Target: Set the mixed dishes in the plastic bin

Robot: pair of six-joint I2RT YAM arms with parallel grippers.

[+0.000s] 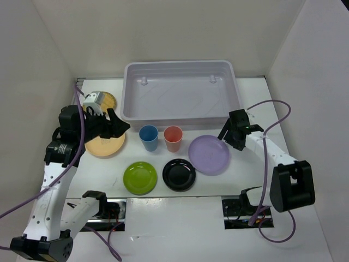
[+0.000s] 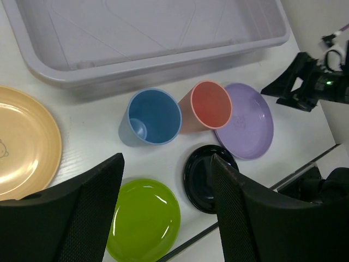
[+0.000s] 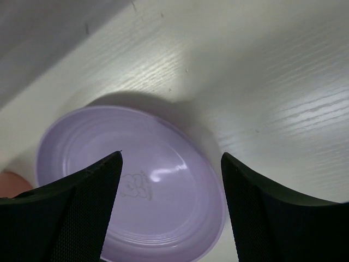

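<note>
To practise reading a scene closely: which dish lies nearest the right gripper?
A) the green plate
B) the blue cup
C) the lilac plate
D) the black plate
C: in the top view the right gripper hangs at the edge of the lilac plate, which also fills its wrist view.

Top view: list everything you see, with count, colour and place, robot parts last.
bin: one, lavender-grey, far centre, empty
cups: two, blue cup and coral cup, side by side before the bin
plates: four, in front; orange plate left, lime plate, black plate, lilac plate right
woven disc: one, yellow-brown, far left, partly hidden
left gripper: black, open, near the orange plate
right gripper: black, open, over the lilac plate
</note>
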